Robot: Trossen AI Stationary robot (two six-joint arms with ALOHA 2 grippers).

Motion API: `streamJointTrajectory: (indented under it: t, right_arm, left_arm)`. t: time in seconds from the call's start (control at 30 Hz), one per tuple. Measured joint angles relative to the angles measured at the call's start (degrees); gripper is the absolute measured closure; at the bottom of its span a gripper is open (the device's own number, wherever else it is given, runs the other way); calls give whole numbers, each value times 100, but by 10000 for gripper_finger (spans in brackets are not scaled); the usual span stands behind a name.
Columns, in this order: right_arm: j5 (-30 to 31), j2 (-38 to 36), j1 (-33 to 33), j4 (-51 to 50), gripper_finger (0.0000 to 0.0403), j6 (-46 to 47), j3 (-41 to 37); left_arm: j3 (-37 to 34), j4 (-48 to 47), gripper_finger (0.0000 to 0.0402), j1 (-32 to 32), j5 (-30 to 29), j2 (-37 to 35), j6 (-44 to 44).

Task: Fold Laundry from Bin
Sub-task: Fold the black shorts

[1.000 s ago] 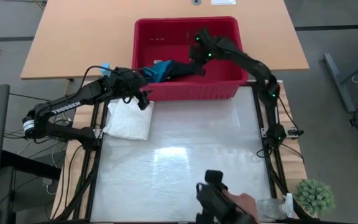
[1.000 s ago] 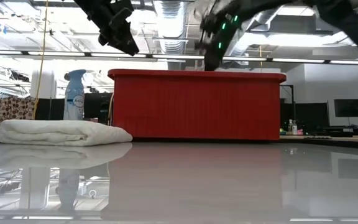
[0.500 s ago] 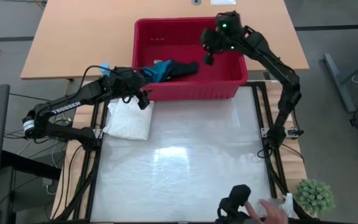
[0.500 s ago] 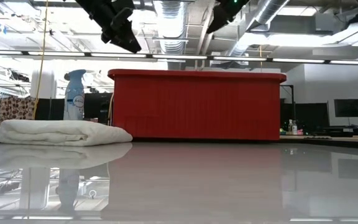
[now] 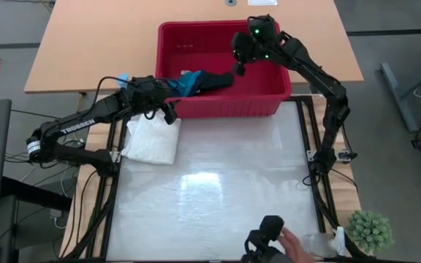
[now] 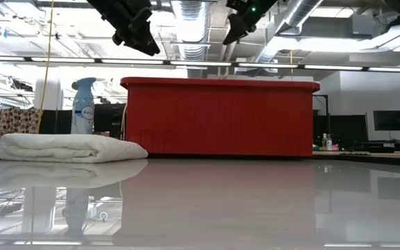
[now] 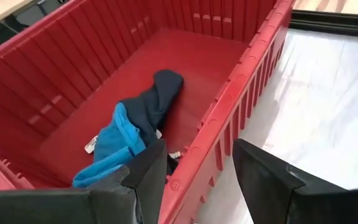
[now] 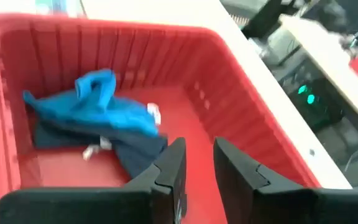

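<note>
Item: red bin, set at the 12 o'clock end of the white work surface. Contents: a dark navy garment with a teal-blue garment bunched against it, both lying on the bin floor toward the 9 o'clock wall.

Item: right gripper. A second ago it was being held low over the navy garment, fingers clenched; it is now being carried above the 3 o'clock half of the bin, its fingers parted by a narrow gap with nothing between them. The navy garment is being left where it was, apart from the fingers. Judgement: the pick has not been completed, and a fresh descent is likely being prepared.

Item: left gripper, being held unchanged above the bin's 6 o'clock wall near its 9 o'clock corner, released and empty, fingers straddling the rim in the wrist view.

Item: folded white cloth, lying on the surface at 9 o'clock, just outside the bin. Judgement: one piece is already folded; two are remaining in the bin.
</note>
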Motion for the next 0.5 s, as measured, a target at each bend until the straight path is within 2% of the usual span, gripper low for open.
streamJointTrajectory:
  t: [0.23,0.5]
  right_arm:
    - [-55,275,186,712,294,2,9]
    - [-51,841,309,1605,294,82,9]
  left_arm:
    - [0,314,225,0,-36,0,-325]
    - [0,1548,225,0,-206,0,-978]
